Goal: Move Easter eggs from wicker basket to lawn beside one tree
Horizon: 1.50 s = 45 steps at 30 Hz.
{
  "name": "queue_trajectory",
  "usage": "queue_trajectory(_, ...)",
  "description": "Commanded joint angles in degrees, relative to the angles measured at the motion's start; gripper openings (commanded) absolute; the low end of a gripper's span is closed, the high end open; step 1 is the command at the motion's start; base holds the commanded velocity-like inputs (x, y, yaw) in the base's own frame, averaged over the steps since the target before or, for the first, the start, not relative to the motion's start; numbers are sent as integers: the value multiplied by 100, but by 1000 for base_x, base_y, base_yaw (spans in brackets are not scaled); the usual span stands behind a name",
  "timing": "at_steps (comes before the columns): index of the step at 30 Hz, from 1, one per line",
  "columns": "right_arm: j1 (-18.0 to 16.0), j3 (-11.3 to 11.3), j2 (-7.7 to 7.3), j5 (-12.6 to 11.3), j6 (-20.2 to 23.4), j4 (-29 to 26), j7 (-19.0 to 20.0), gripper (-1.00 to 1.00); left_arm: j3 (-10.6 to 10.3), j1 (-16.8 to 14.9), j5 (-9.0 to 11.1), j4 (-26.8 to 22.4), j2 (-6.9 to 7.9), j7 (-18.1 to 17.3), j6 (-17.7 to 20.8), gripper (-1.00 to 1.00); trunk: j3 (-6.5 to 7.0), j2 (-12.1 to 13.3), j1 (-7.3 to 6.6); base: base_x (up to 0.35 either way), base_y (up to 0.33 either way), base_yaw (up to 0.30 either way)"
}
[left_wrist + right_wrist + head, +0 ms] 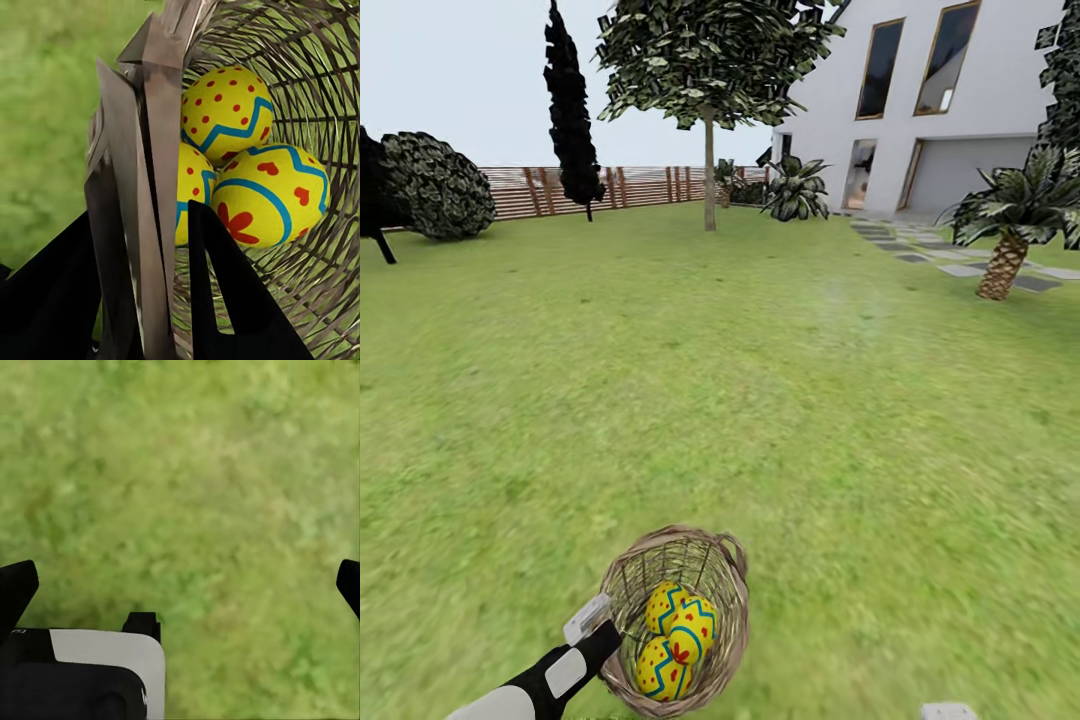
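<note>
Eggs: three Easter eggs (677,633) lie heaped together in the wicker basket (722,575), touching one another; none is on the grass yet.
Basket: it is at the near edge of the head view, tipped over toward the camera so its open mouth shows, with the lawn (760,400) under it. Whether it rests on the grass or hangs from the arm I cannot tell.
Left gripper: the left gripper (161,247) straddles the woven rim, one finger inside close to the eggs and one outside, pinching the basket wall on its left side.
Right gripper: the right gripper (180,585) is spread wide over bare grass, holding nothing.
Tree: the tree (709,150) with the pale trunk stands far off across the lawn, well apart from the basket, near the fence (640,187).
Risk, spilling: with the basket already tilted and held by one side of the rim, a jolt or further tilt could roll the eggs out well short of the tree.
Risk, grip: the open weave gives a thin hold; the wall may slip from the fingers or twist, turning the basket.
Risk, picking: eggs are round and packed tight, so reaching for one could nudge the others.
Risk, placing: eggs set down by different trees, such as the palm (1005,262) at right, would fail the task.
</note>
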Motion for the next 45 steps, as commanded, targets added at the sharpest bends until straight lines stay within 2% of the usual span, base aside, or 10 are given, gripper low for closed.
queue_trajectory(1, -3, -49, -3, 47, -19, 3, 20, 100, 6, -4, 66, -8, -2, -17, 15, -100, -10, -11, 3, 0, 0, 292)
queue_trajectory(13, -1, -43, -3, 47, -17, 3, 20, 100, 6, -4, 66, -8, -2, -15, 15, -100, -10, -11, 3, 0, 0, 292)
queue_trajectory(17, -4, -45, 40, 36, -12, 5, -4, 100, 5, -4, 70, -3, -2, -18, 15, -100, -10, -11, 3, 41, 0, 211)
queue_trajectory(22, 51, -49, 31, -3, 41, 158, -13, 100, -2, -4, 75, -1, -11, -22, 15, -100, -10, -11, 3, 320, 0, 8)
queue_trajectory(25, 256, -43, 203, -9, 44, 477, -7, 100, -1, -4, 69, 1, -11, -20, 9, -100, -10, -11, 3, 340, 0, 0)
queue_trajectory(27, 335, -47, 243, -8, 38, 511, -7, 100, 5, -4, 67, -6, -11, -22, 9, -100, -10, -11, 3, 341, 0, 0)
queue_trajectory(45, 346, -49, 245, -14, 28, 513, -7, 100, 2, -4, 67, -6, -11, -17, 7, -100, -10, -11, 3, 341, 0, 0)
